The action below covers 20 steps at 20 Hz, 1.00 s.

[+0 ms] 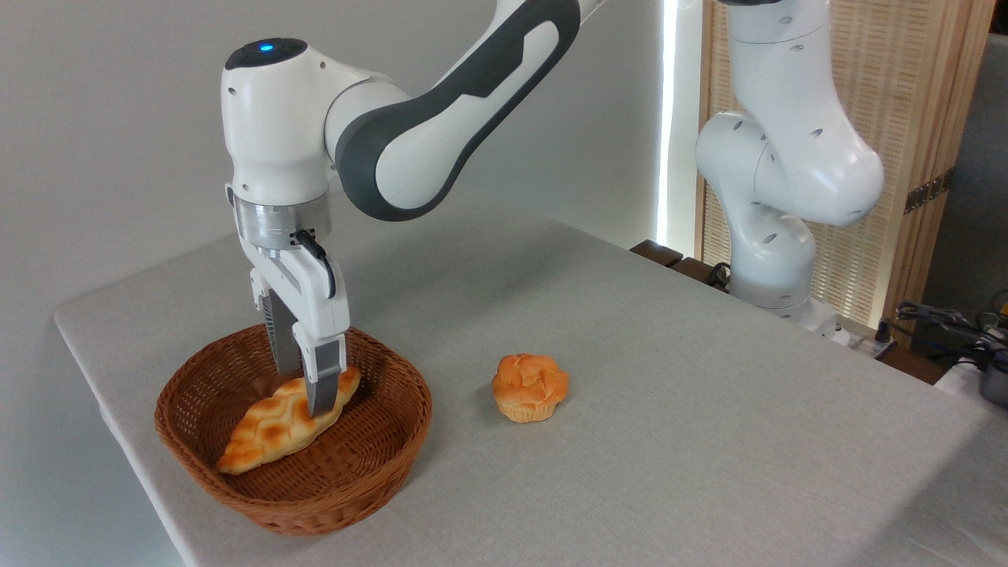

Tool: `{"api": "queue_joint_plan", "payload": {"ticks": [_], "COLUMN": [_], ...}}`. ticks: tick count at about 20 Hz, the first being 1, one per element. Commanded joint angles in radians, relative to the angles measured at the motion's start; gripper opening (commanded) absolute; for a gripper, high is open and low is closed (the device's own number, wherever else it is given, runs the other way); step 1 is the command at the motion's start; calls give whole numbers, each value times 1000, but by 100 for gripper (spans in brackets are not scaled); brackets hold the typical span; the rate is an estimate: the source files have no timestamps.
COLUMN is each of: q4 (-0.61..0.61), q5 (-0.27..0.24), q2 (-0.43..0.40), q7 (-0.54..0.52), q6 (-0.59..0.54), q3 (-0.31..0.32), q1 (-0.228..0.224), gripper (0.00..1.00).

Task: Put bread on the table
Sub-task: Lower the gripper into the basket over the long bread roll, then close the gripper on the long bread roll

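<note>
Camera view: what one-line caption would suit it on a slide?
Robot gripper straddles the braided bread in a wicker basket; a muffin-shaped bun sits on the table.

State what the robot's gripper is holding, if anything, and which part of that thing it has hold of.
The gripper straddles the braided loaf near its upper-right end, inside the wicker basket. The fingers are open, not clamped on it.

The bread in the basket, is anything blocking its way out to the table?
Only the basket's own wall. The hand is at the bread, and bare table lies beyond the rim, apart from the bun.
</note>
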Motion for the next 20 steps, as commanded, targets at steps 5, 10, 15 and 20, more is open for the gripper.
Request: {"api": "queue_joint_plan", "payload": {"ticks": [5,10,15,20], "q4": [-30,-35,-35,-33], "q5": [18,18,18,18], "q2": [-10,-9,-4,-5], "q7": [-25,-22,36,55], "q6": [25,27,28,28], "q3": [-1,-1,-3,-3], "q1": [10,10,10,10], "gripper": [100,75,22,8]}}
